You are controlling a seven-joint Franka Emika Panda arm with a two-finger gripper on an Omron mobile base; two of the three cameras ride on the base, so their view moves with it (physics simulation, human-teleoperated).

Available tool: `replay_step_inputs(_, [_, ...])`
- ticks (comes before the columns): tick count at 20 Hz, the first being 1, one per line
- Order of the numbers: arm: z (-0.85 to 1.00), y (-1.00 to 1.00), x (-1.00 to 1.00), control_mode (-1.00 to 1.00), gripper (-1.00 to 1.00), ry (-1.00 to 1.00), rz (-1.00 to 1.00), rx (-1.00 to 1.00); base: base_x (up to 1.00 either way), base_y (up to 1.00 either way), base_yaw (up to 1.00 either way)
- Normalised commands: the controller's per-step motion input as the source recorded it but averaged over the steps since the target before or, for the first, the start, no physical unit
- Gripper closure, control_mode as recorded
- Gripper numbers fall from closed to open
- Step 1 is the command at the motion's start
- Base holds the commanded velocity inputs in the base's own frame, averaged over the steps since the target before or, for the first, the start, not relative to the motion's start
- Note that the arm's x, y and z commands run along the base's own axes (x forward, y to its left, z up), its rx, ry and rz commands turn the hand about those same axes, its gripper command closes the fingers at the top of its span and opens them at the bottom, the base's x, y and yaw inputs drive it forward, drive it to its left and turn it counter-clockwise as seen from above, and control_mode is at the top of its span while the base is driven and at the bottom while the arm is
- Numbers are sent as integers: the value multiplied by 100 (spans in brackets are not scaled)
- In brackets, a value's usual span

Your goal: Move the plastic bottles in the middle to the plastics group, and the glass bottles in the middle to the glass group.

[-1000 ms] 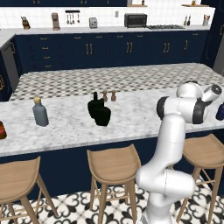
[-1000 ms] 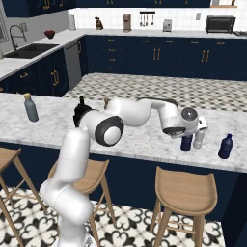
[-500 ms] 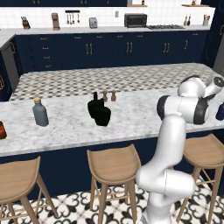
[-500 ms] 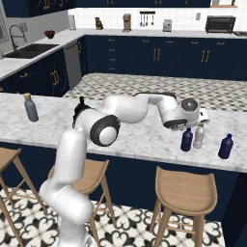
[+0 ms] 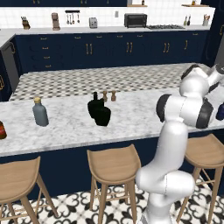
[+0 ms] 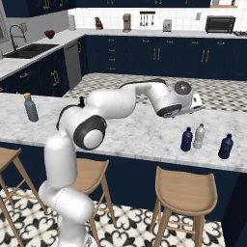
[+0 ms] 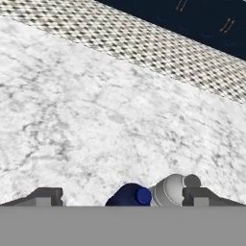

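My gripper hangs open and empty above the right end of the marble island. Right below it in the hand view a dark navy plastic bottle stands against a silver-grey bottle, between the finger tips. In the right base view the navy bottle and the silver-grey bottle stand side by side, with another dark blue bottle further right. Two squat black glass bottles stand mid-counter. The grey bottle with tan cap and a reddish-brown bottle stand at the left end.
Two tiny brown shakers stand just behind the black bottles. Wooden stools line the island's near side. My arm stretches across the counter towards the right. Bare marble lies between the black bottles and the right-hand bottles.
The hand has lifted up and back from the navy bottle, which stays standing beside the silver-grey one. The jaws have opened slightly wider.
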Motion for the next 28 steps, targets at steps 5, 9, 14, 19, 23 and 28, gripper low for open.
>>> replay_step_inputs(5, [43, 70, -23, -100, -100, -2, 2, 0, 0, 0, 0])
replay_step_inputs(9, [17, 88, -21, -100, -100, -2, 2, 0, 0, 0, 0])
replay_step_inputs(14, [16, 90, -19, -100, -100, 0, 0, 2, 0, 0, 0])
replay_step_inputs(19, [24, 86, -16, -100, -100, 0, 0, 6, 0, 0, 0])
replay_step_inputs(23, [10, 93, -16, -100, -100, 1, -1, 2, 0, 0, 0])
replay_step_inputs(28, [7, 96, -12, -100, -100, 3, -4, 0, 0, 0, 0])
